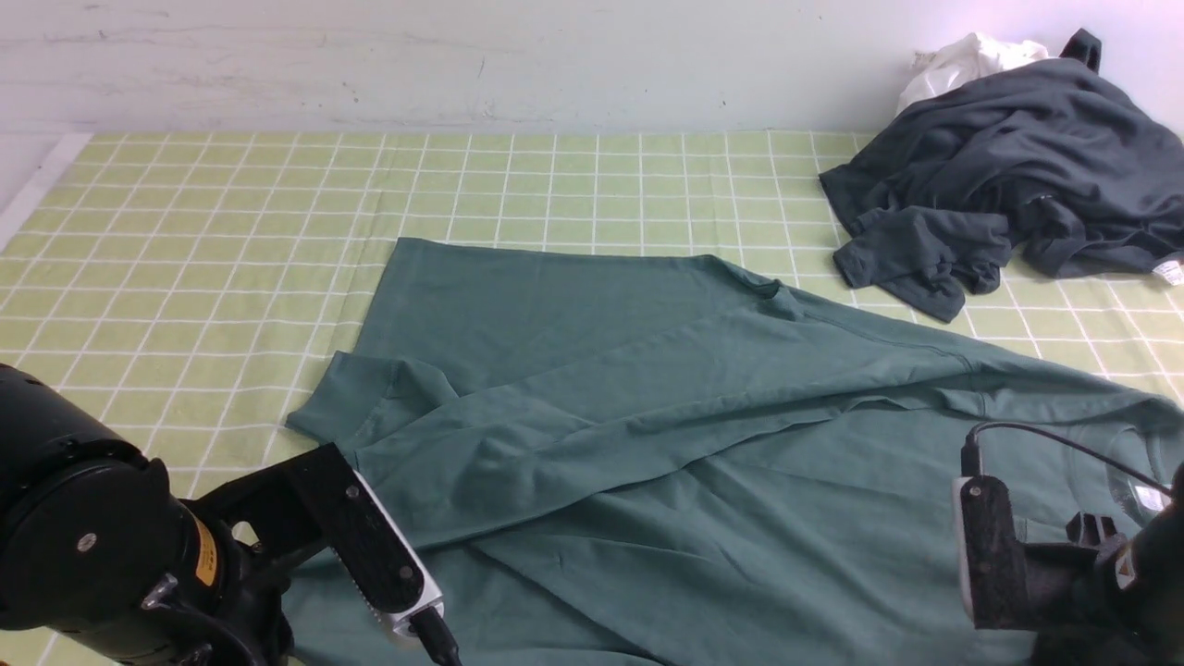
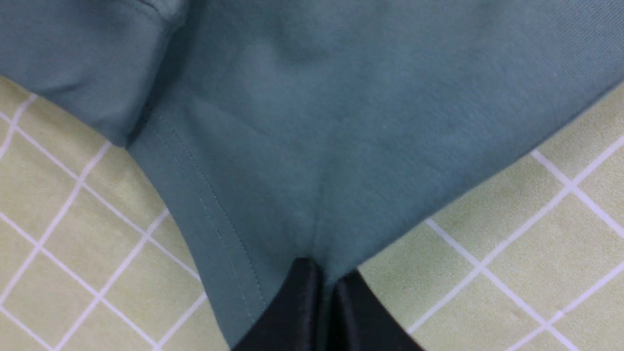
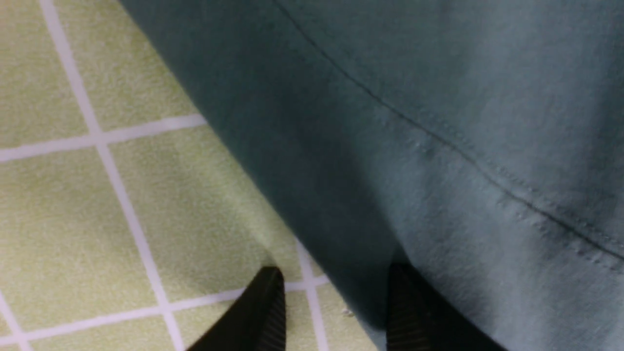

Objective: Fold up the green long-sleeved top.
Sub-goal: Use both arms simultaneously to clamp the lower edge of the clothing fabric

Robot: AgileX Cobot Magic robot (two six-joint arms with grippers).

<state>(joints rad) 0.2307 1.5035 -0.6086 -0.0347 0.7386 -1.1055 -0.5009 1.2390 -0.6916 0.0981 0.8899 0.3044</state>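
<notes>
The green long-sleeved top (image 1: pixel 647 388) lies spread on the checked tablecloth, one sleeve folded across its body with the cuff (image 1: pixel 342 398) at the left. Its neck with a white label (image 1: pixel 1150 499) is at the right. In the left wrist view my left gripper (image 2: pixel 326 273) is shut on a hemmed corner of the top (image 2: pixel 317 122). In the right wrist view my right gripper (image 3: pixel 336 278) is open, straddling the top's edge (image 3: pixel 438 122), low over the table. In the front view my left gripper shows at the bottom left; my right gripper's fingers are out of view.
A dark charcoal-grey garment (image 1: pixel 1008 176) lies heaped at the back right, with a small white cloth (image 1: pixel 962 60) behind it against the wall. The yellow-green checked tablecloth (image 1: pixel 231 213) covers the table.
</notes>
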